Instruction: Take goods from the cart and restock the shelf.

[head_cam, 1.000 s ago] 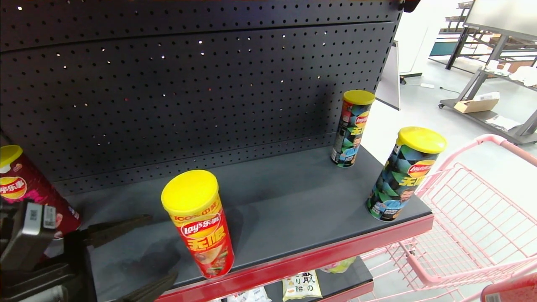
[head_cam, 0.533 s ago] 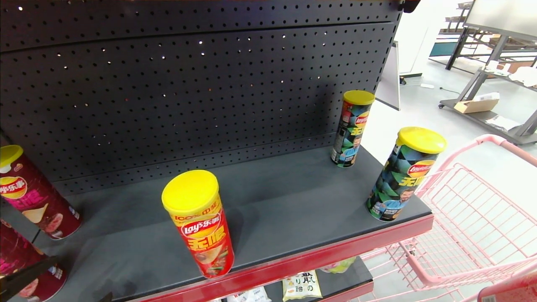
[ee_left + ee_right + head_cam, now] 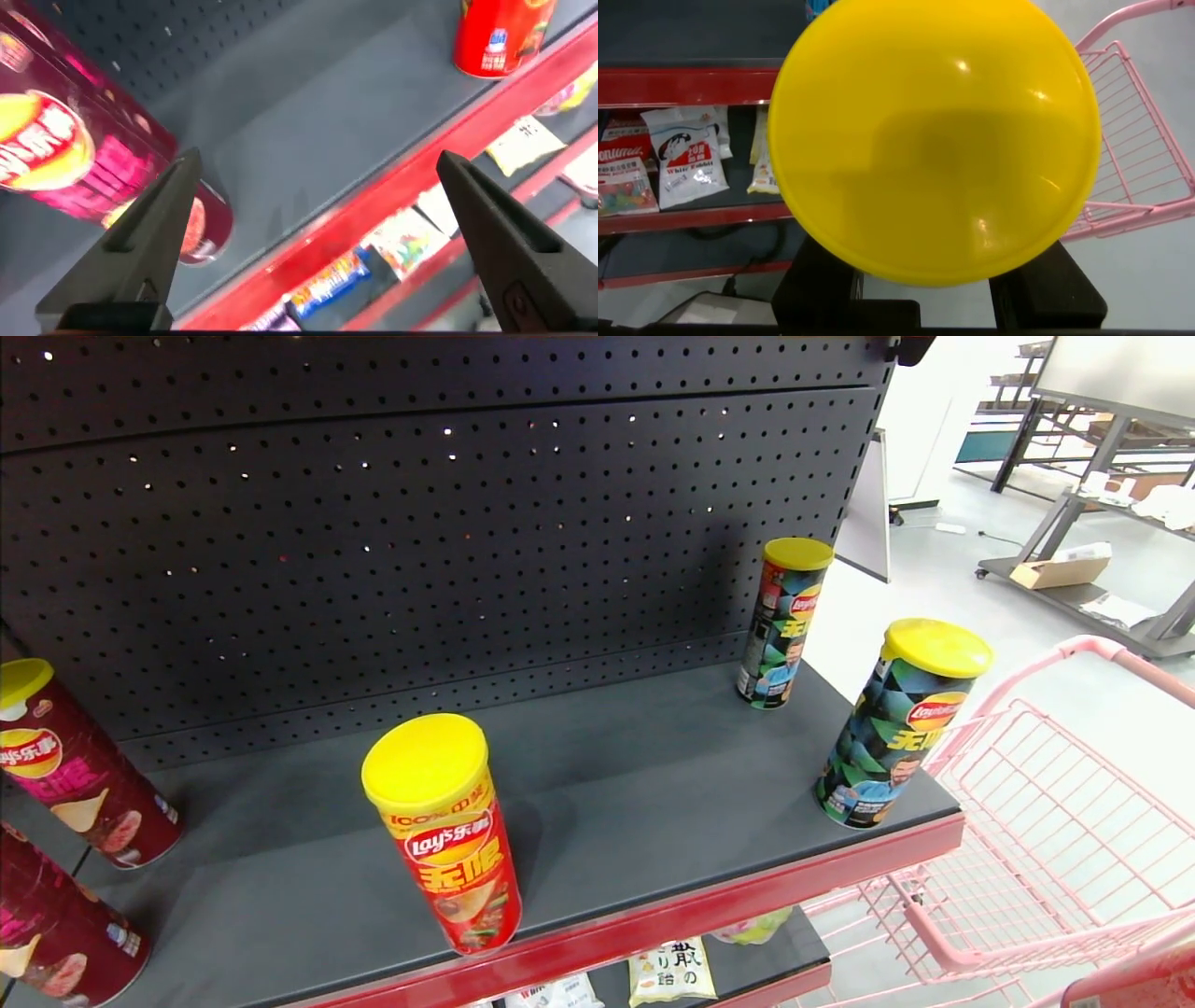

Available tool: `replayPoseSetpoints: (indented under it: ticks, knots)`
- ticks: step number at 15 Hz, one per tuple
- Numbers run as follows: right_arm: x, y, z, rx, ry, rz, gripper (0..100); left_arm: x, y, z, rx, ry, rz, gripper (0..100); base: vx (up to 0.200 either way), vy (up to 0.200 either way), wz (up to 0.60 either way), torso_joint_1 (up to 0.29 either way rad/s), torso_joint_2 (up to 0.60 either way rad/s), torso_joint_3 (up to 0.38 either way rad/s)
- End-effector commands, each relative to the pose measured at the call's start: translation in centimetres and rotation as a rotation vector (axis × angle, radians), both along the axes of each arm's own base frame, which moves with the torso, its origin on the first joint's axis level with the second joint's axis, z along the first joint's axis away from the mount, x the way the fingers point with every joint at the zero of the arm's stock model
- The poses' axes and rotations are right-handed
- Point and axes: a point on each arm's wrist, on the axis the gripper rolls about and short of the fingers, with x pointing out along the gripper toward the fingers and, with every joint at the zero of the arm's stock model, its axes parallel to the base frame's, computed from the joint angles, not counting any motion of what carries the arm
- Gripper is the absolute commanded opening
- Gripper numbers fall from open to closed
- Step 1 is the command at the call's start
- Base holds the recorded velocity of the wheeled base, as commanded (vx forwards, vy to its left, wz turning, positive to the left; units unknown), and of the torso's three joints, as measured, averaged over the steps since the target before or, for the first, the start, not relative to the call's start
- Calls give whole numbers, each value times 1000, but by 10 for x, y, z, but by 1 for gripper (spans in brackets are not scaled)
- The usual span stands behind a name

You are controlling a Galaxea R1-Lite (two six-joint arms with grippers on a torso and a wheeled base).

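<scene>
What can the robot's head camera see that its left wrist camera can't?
The head view takes in the far blue can, the near blue can and the pink cart. The left wrist view brings the left gripper, jaws wide open with nothing between them. Both show the red can, a magenta can, the dark shelf and snack bags on the level below.

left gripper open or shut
Open. The left gripper has its fingers wide apart, with nothing between them.
</scene>
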Motion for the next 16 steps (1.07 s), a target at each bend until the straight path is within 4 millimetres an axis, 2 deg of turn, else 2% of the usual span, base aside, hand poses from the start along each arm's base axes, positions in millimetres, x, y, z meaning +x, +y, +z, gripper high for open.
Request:
replayPoseSetpoints:
  ticks: [1, 7, 11, 16]
  knots:
    - [-1, 0, 1, -2, -8, -1, 0, -2, 1, 1, -7, -30, -1, 100, 0, 0, 0, 0, 0, 0]
    - [-1, 0, 2, 3, -15, 6, 0, -4, 1, 3, -15, -63, 4, 100, 0, 0, 0, 0, 0, 0]
    - [-1, 0, 2, 6, -24, 7, 0, -3, 1, 6, -12, -64, 5, 100, -200, 0, 0, 4, 7, 1]
    - [0, 0, 4, 0, -32, 5, 0, -4, 1, 7, 4, -79, -2, 100, 0, 0, 0, 0, 0, 0]
